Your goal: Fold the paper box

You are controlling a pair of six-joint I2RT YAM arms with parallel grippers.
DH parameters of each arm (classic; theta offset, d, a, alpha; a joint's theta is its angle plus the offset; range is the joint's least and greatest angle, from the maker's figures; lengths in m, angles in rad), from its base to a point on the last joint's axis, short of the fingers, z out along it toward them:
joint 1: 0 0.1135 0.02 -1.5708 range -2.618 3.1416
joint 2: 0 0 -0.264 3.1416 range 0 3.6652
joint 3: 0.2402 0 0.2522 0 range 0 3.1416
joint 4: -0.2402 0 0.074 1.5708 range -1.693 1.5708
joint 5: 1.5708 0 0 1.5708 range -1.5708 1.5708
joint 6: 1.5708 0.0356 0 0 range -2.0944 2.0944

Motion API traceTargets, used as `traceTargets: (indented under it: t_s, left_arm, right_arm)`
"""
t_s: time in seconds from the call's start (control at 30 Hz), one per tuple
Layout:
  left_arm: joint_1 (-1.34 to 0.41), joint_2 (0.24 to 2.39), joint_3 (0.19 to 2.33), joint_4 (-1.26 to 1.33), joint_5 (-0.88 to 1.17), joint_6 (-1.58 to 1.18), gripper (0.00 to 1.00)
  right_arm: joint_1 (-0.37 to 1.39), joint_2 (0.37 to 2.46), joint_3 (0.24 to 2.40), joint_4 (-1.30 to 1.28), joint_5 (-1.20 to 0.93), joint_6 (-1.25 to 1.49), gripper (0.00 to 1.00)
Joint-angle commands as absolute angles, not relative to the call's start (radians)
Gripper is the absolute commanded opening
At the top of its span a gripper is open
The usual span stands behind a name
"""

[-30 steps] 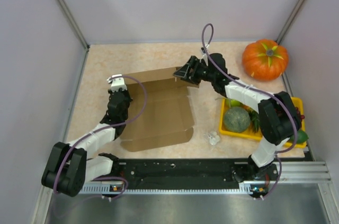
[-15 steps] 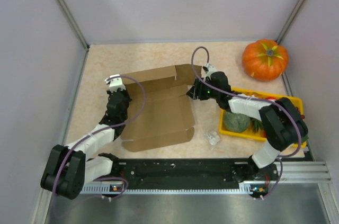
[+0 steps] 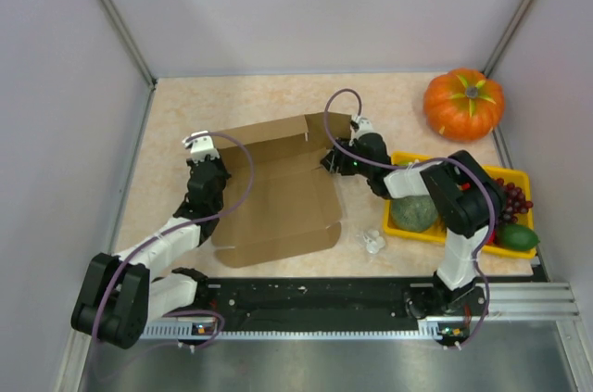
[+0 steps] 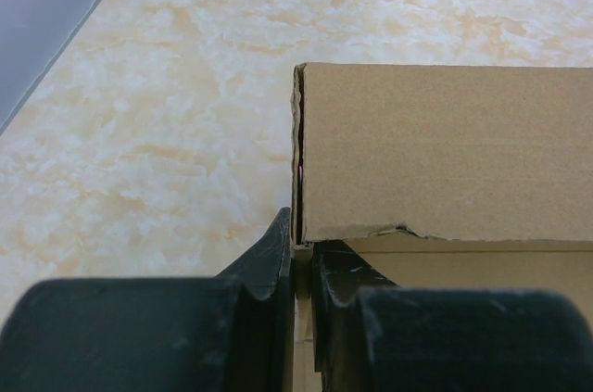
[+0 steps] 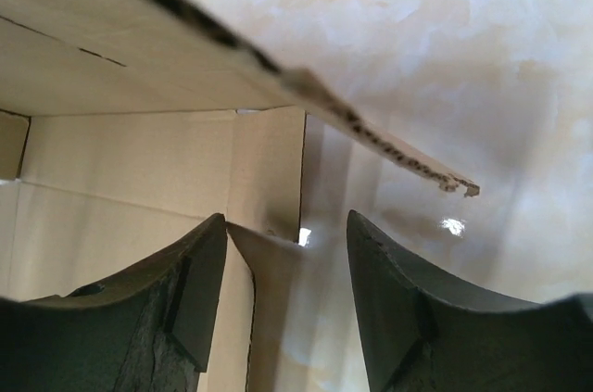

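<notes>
The paper box [image 3: 278, 202] lies half-formed on the table [image 3: 176, 114] between the arms, with its far wall raised. The left fingers [image 4: 273, 258] are clamped on the cardboard's left edge. The right fingers [image 5: 199, 271] stand apart around a small flap at the right corner, gripping nothing. If they close off the crease, I'd expect that flap to crumple or tear. A sideways shove could also pull the thin board out of the left pinch and let the wall flop down.
</notes>
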State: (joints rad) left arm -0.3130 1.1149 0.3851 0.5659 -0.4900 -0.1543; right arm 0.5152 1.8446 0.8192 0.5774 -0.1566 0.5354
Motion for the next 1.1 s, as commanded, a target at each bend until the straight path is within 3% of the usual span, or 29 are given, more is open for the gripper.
traceTargets:
  t_s: [0.0,0.1,0.2,0.27,0.57,0.73,1.07]
  left_arm:
    - [-0.311,1.112,0.411,0.598,-0.482,-0.213,0.00]
    - [-0.311,1.117,0.411,0.598,-0.480,-0.210,0.00]
    - [-0.311,1.114,0.410,0.600,-0.480,-0.204,0.00]
    - [-0.311,1.115,0.410,0.598,-0.477,-0.207,0.00]
    - [-0.311,1.108,0.417,0.560,-0.463,-0.213,0.00]
    - [-0.311,1.101,0.417,0.548,-0.462,-0.213,0.00]
    - [-0.311,1.091,0.417,0.538,-0.460,-0.207,0.00]
  right_arm:
    - [0.535,1.876,0.859,0.702,-0.104,0.537,0.54]
    - [0.543,1.890,0.871,0.726,-0.095,0.520,0.49]
    - [0.571,1.873,0.879,0.709,-0.074,0.470,0.32]
    - [0.595,1.862,0.887,0.683,-0.055,0.446,0.28]
    - [0.690,1.798,0.883,0.641,0.113,0.339,0.40]
    - [0.692,1.799,0.903,0.618,0.155,0.307,0.53]
    - [0.689,1.841,0.963,0.658,0.074,0.255,0.48]
